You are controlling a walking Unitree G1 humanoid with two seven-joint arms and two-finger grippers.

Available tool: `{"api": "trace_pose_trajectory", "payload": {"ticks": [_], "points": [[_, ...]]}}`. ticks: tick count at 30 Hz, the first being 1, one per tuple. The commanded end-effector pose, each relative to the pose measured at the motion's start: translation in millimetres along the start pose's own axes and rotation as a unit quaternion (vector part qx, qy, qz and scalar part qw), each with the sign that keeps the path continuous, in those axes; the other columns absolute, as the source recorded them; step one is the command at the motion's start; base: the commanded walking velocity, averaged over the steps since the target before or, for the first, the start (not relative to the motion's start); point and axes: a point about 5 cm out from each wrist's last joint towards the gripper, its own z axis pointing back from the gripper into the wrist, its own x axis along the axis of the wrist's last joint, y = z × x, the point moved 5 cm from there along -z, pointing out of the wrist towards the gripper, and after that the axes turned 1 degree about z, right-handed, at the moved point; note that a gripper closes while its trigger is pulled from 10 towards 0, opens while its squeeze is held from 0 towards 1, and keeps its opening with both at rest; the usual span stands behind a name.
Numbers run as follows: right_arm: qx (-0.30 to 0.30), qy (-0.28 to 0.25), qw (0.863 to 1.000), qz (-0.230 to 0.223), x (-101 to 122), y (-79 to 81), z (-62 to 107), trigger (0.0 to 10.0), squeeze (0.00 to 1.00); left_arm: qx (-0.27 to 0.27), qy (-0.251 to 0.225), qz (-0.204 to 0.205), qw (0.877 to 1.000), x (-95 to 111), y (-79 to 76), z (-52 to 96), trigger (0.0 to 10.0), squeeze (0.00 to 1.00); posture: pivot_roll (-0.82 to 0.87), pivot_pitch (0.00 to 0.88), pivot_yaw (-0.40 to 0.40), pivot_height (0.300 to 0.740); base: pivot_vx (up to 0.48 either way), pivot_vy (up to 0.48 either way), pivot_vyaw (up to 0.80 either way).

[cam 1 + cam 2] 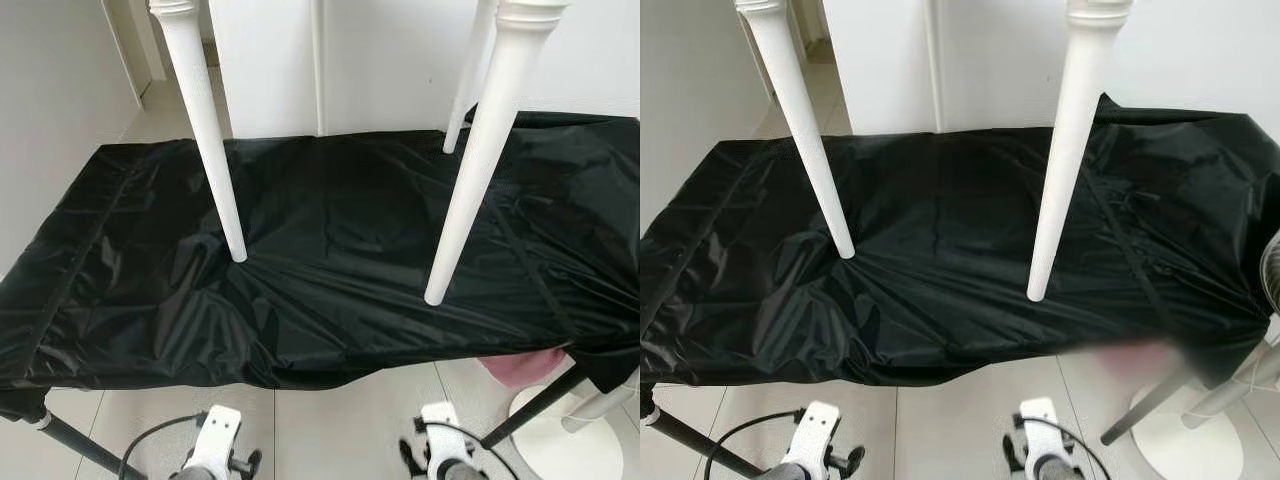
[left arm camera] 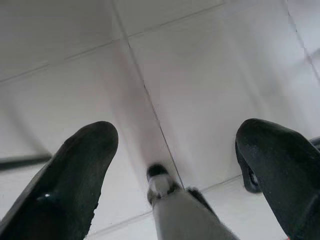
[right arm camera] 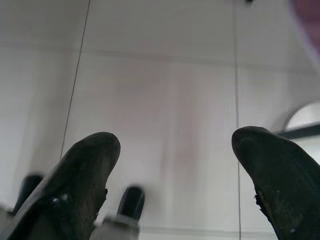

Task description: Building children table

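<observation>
White table legs point(image 1: 206, 140) stood on the black-covered counter point(image 1: 330, 290), well apart from both released hands, left hand point(image 2: 175, 165) and right hand point(image 3: 175, 170), hanging over floor tiles point(image 3: 160, 90).

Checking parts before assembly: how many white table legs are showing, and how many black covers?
White table legs: 3 (near left, near right, far right)
Black cover: 1
Total: 4
</observation>
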Motion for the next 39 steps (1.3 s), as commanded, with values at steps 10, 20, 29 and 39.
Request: {"api": "trace_pose_trajectory", "payload": {"ticks": [10,20,29,39], "points": [[0.108,-0.12,0.987,0.022,30.1,24.8,13.2,10.0,0.0,-0.117,-0.067,-0.089,0.987,14.0,-15.1,14.2,10.0,0.0,0.02,0.019,0.025,0.74,0.0,0.0,0.0],[0.266,-0.131,0.954,0.051,35.4,15.9,42.4,10.0,0.0,-0.249,-0.079,-0.141,0.955,10.8,-19.0,66.5,10.0,0.0,0.02,0.034,0.017,0.74,0.0,0.0,0.0],[0.387,-0.161,0.905,0.075,70.6,8.2,92.4,10.0,0.0,-0.337,-0.134,-0.137,0.922,61.0,-44.6,115.5,10.0,0.0,0.03,0.031,0.002,0.74,0.0,0.0,0.0],[0.482,-0.22,0.846,0.061,128.0,13.5,142.3,10.0,0.0,-0.404,-0.21,-0.108,0.884,124.9,-71.6,158.8,10.0,0.0,0.03,0.033,0.007,0.74,0.0,0.0,0.0]]}}
